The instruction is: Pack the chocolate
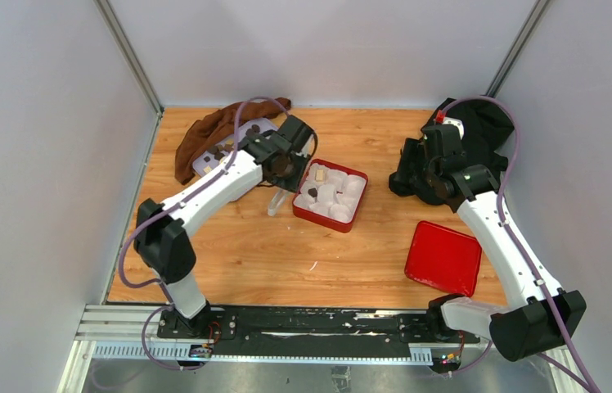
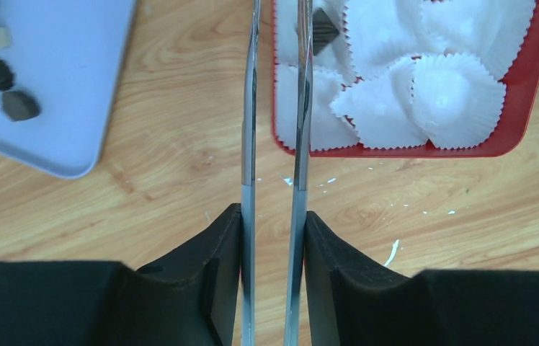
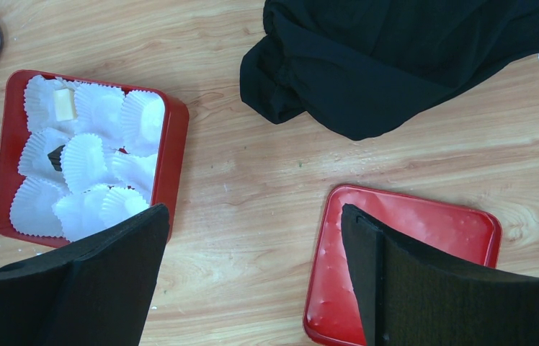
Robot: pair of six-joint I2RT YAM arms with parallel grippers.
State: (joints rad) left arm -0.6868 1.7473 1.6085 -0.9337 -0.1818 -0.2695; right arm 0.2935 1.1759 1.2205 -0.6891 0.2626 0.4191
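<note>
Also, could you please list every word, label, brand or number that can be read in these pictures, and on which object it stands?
None can be read. The red box, its paper cups, the red lid, the grey tray and both cloths carry no print, and the arms show no readable marking.
</note>
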